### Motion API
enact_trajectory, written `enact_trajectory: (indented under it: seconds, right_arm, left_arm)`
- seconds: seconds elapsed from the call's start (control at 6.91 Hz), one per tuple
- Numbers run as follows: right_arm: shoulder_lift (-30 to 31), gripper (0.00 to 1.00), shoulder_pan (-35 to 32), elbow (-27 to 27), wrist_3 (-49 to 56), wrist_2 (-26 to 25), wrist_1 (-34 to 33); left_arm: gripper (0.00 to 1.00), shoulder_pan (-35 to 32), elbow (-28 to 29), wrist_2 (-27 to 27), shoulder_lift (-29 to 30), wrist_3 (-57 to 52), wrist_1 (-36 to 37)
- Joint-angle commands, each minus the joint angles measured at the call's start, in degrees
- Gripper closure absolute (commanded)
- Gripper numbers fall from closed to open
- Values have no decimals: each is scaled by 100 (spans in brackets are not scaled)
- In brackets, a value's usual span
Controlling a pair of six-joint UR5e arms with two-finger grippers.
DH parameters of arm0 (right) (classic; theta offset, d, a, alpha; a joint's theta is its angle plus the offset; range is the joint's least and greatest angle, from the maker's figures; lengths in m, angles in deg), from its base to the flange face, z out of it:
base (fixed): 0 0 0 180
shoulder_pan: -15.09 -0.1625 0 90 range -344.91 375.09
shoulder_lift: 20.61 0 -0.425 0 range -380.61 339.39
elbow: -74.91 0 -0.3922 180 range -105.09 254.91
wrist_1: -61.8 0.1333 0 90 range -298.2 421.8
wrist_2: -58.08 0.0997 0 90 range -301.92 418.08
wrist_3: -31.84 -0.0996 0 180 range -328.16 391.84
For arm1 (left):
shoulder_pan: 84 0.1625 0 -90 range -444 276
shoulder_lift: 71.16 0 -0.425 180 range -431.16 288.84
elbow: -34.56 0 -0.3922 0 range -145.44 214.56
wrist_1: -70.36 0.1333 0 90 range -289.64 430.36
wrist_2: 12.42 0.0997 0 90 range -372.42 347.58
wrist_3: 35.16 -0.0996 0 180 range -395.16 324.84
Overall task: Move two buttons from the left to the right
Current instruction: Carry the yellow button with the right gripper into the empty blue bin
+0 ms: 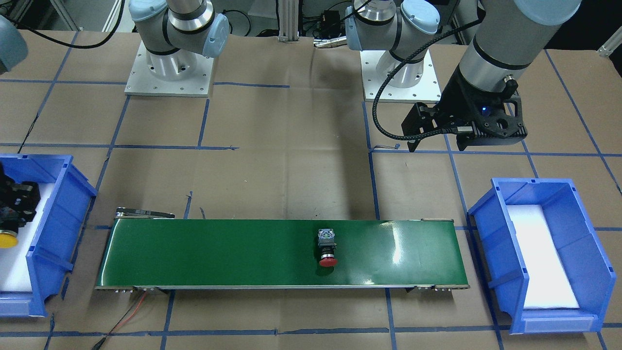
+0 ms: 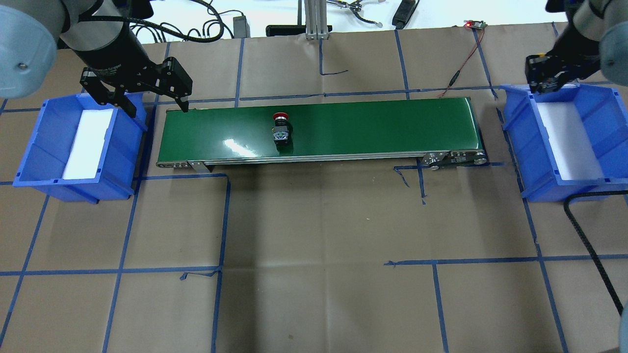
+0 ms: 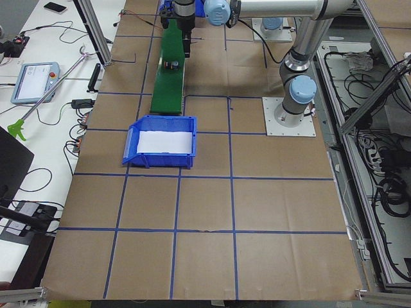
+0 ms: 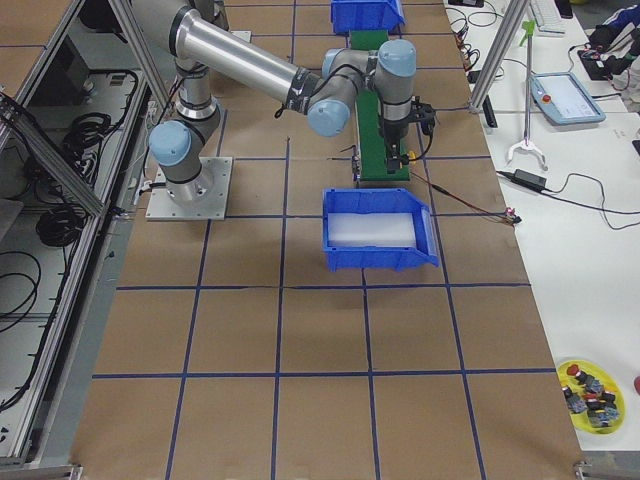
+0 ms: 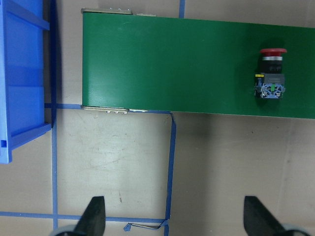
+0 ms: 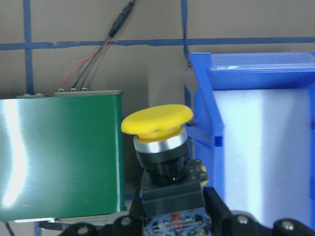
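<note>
The red button (image 1: 328,249) (image 2: 280,129) (image 5: 270,73) lies on its side near the middle of the green conveyor belt (image 1: 218,253) (image 2: 368,127). My left gripper (image 2: 158,109) (image 1: 437,145) (image 5: 174,219) hangs open and empty over the table beside the belt's left end, well apart from the red button. The yellow button (image 6: 160,142) (image 1: 6,240) is on its side between the fingers of my right gripper (image 2: 542,84) (image 6: 172,211), which is shut on its black body. It hovers at the far-left corner of the right blue bin (image 2: 520,130) (image 6: 204,113), between belt end and bin wall.
A second blue bin (image 2: 115,147) (image 5: 24,73) with a white foam liner stands at the belt's left end. Red and black wires (image 6: 93,64) run from the belt's right end. A black cable (image 2: 588,245) trails across the paper-covered table on the right.
</note>
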Motion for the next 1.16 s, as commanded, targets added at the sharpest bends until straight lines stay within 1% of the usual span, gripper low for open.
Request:
enact_trajectory:
  seconds: [0.0, 0.14, 0.29, 0.58, 0.72, 1.01]
  right_arm:
    - [-136, 98, 603, -269, 463, 42, -261]
    - [-189, 98, 752, -663, 550, 34, -803]
    - [-216, 98, 884, -989, 708, 42, -1139]
    - [-356, 99, 1017, -1377, 727, 42, -1230]
    - [-426, 99, 1026, -1588, 718, 42, -1561]
    - [-506, 99, 1035, -1748, 718, 34, -1696]
  left_arm:
    - [0, 0, 0, 9, -9, 0, 3]
    - [0, 0, -17, 35, -17, 0, 3]
    - [0, 0, -44, 53, -52, -44, -6]
    - [0, 0, -53, 88, -53, -35, 3]
    - [0, 0, -53, 97, -61, -35, 11]
    - [0, 0, -53, 105, -61, -44, 20]
